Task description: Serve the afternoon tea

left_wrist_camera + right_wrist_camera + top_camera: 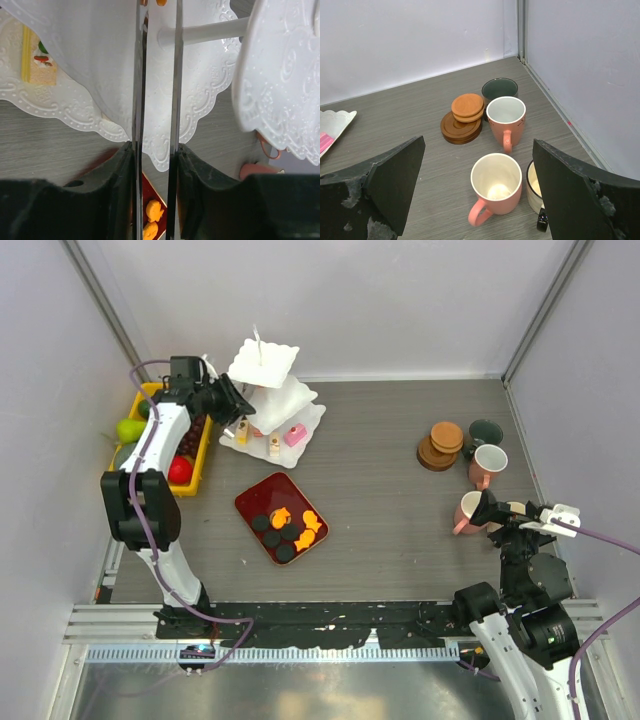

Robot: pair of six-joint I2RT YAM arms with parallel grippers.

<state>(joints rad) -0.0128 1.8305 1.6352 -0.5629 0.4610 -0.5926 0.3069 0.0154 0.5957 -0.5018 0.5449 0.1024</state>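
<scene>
3-tier stand [285, 400] upright, long axis vert.

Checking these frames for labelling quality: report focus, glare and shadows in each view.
Top external: evenly lit and sharp throughout, with only soft shadows beneath the tiers of the white stand. Left wrist: the stand is bright but keeps its embossing, the metal tongs mirror it, and the left gripper's fingers are dark and blurred. Right wrist: the mugs and coasters are sharp, and the right gripper's fingers are soft.
</scene>
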